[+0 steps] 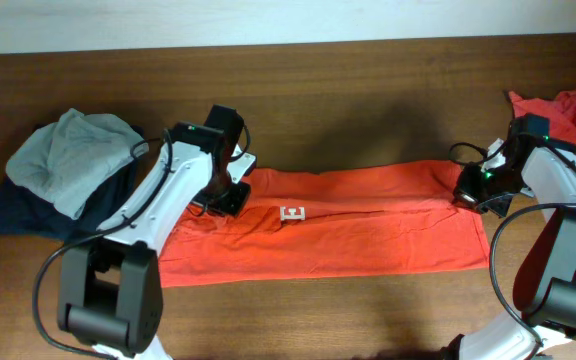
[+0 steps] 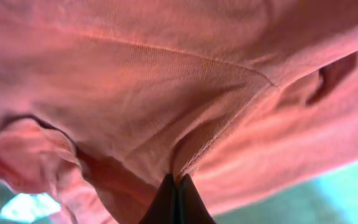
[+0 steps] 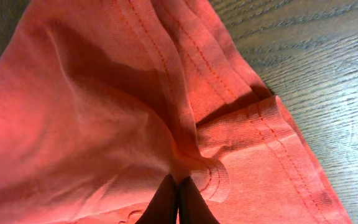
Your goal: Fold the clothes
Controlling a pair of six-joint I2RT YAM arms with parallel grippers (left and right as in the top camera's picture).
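Note:
An orange-red T-shirt (image 1: 348, 225) lies folded lengthwise into a long band across the middle of the table, with a small white label (image 1: 293, 213) showing. My left gripper (image 1: 226, 196) is shut on the shirt's left top edge; in the left wrist view (image 2: 176, 182) the cloth (image 2: 166, 81) is pinched between the fingers and hangs lifted. My right gripper (image 1: 471, 190) is shut on the right top corner; the right wrist view (image 3: 178, 182) shows hemmed layers (image 3: 229, 124) bunched at the fingertips.
A pile of grey and dark navy clothes (image 1: 63, 165) sits at the far left. Another orange-red garment (image 1: 568, 115) lies at the right edge behind my right arm. The wooden table (image 1: 368, 90) runs to a pale wall at the back.

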